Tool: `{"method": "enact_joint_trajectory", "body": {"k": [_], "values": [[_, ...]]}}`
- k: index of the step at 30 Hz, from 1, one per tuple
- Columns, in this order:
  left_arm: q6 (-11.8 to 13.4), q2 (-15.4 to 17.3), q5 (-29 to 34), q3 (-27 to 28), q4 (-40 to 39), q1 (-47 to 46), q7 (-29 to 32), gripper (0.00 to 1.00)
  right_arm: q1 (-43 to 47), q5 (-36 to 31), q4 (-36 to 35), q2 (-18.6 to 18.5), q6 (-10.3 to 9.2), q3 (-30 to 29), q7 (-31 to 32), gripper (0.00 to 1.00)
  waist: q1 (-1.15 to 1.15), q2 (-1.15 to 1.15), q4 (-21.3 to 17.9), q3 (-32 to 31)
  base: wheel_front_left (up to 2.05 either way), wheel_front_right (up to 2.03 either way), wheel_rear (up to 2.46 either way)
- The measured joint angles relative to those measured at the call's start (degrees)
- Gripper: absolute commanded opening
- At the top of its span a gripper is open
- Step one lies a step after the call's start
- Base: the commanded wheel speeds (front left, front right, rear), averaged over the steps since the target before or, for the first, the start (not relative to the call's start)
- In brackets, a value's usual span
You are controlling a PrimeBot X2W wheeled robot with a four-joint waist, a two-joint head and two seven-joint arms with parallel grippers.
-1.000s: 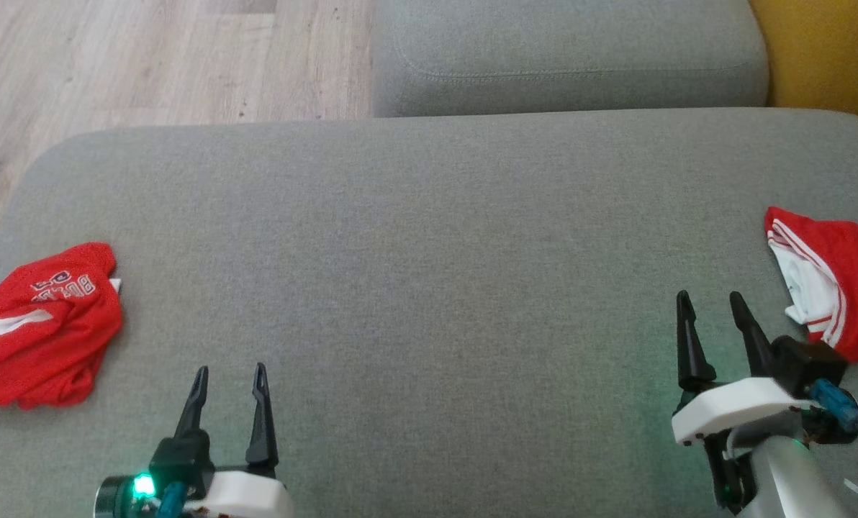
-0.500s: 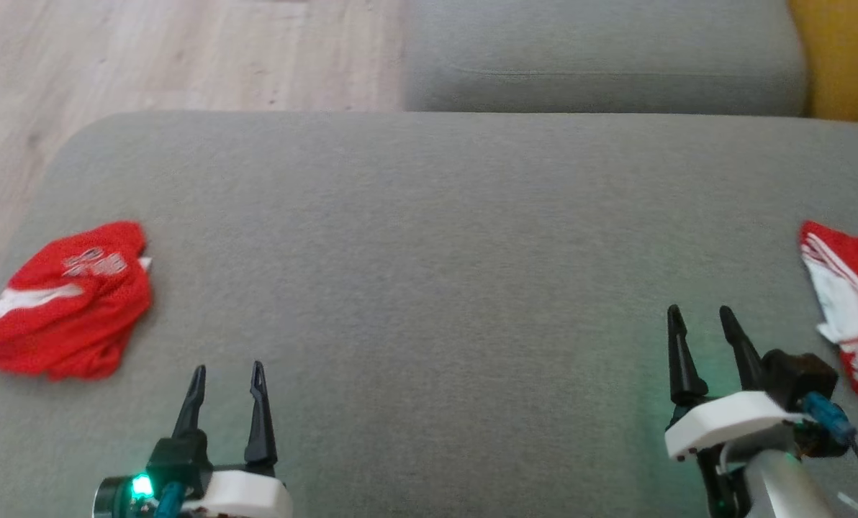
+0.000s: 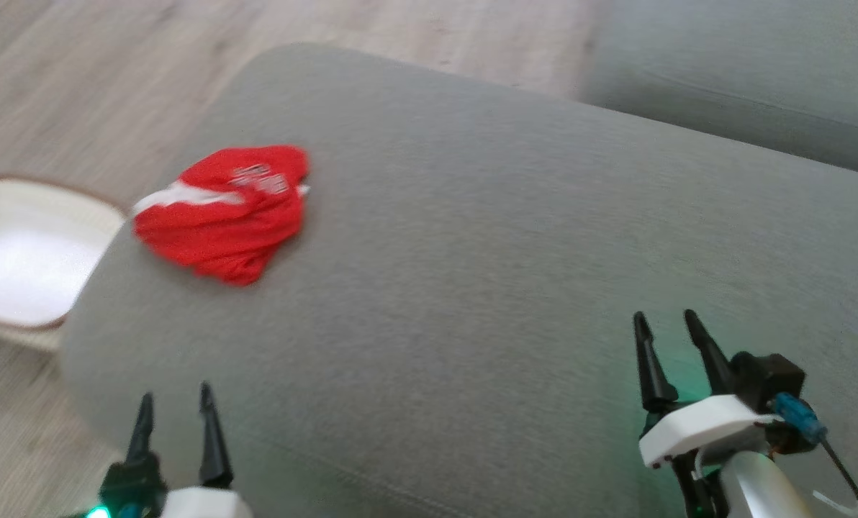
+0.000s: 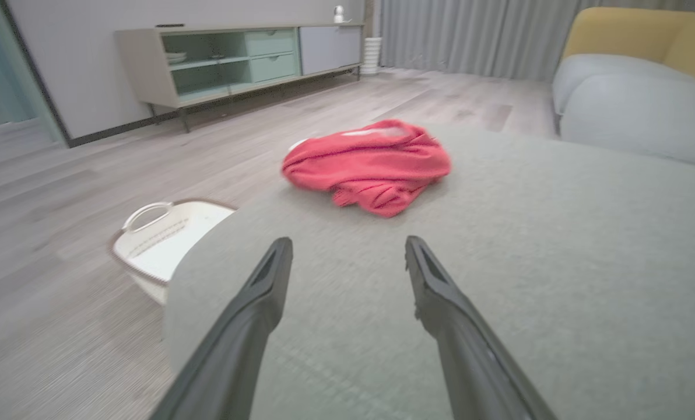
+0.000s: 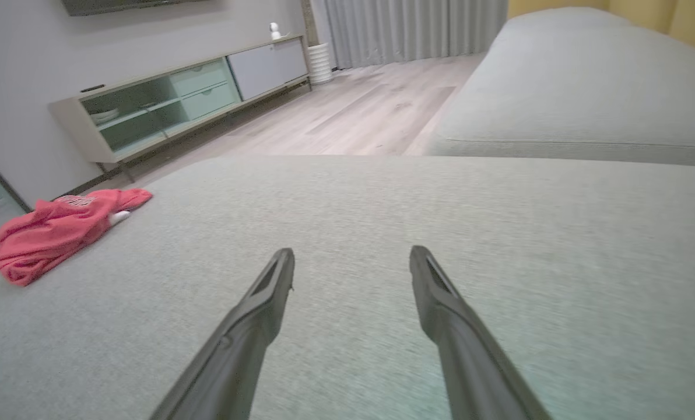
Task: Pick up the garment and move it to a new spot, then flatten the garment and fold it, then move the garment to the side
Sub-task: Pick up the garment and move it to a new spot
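A crumpled red garment (image 3: 227, 212) with white trim and white lettering lies on the grey cushion (image 3: 486, 273) near its left end. The left wrist view has the garment (image 4: 371, 163) straight ahead of the fingers, some way off. In the right wrist view the garment (image 5: 56, 230) sits far to the left. My left gripper (image 3: 173, 406) stands open at the cushion's near left edge, with nothing between its fingers. My right gripper (image 3: 663, 324) is open too, well above the cushion's near right part, and holds nothing.
A white laundry basket (image 3: 19, 259) stands on the wooden floor beside the cushion's left end, also seen as the basket (image 4: 161, 242) in the left wrist view. A second grey cushion (image 3: 746, 72) lies beyond. A low sideboard (image 4: 237, 61) stands against the far wall.
The head camera has swung to the left, so the whole picture shifted: the left garment now sits further into view, the basket has appeared, and the red garment at the right has left the picture.
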Motion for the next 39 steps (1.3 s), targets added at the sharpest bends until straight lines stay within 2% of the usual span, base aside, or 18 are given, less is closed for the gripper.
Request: {"method": "enact_joint_trajectory", "body": {"k": [4,8,12,19,27,34,39], "values": [[-0.03,-0.01,0.13,2.93,0.35,1.71,0.00,1.00,-0.46,0.05,0.24,0.01,0.00,1.27,0.00,1.00,0.00,0.00,3.86,0.86,0.00,0.00,0.00],[-0.67,-0.08,-0.04,5.03,1.08,1.60,0.00,1.00,-2.10,0.02,0.52,0.00,0.00,2.86,0.00,1.00,0.00,0.00,4.82,2.37,0.00,0.00,0.00],[-1.86,-0.14,-0.88,8.49,2.94,-0.51,0.00,1.00,-3.42,-1.59,0.60,0.00,0.00,4.09,0.00,1.00,0.00,0.00,3.33,4.36,0.00,0.00,0.00],[-5.94,2.35,-0.58,12.46,8.13,-15.08,0.00,1.00,-6.49,-5.60,-0.25,-0.05,0.00,4.12,0.00,1.00,0.01,0.00,0.06,9.62,0.00,0.00,0.00],[-8.78,7.59,-1.04,15.29,20.49,-29.58,-0.01,1.00,-9.73,-8.53,-2.87,-0.16,0.00,3.76,0.00,1.00,0.01,0.00,-3.96,16.34,0.00,0.00,0.00],[-10.37,11.47,-1.20,14.90,30.98,-39.52,-0.01,1.00,-12.20,-10.07,-5.25,-0.08,0.00,3.39,-0.35,1.00,0.01,0.00,-6.79,20.80,0.00,0.00,0.00],[-10.82,12.45,-1.72,14.23,40.03,-43.77,1.60,1.00,-13.89,-10.78,-6.53,0.16,0.00,3.00,-0.58,1.00,0.00,0.00,-9.15,23.36,0.00,0.00,0.00]]}}
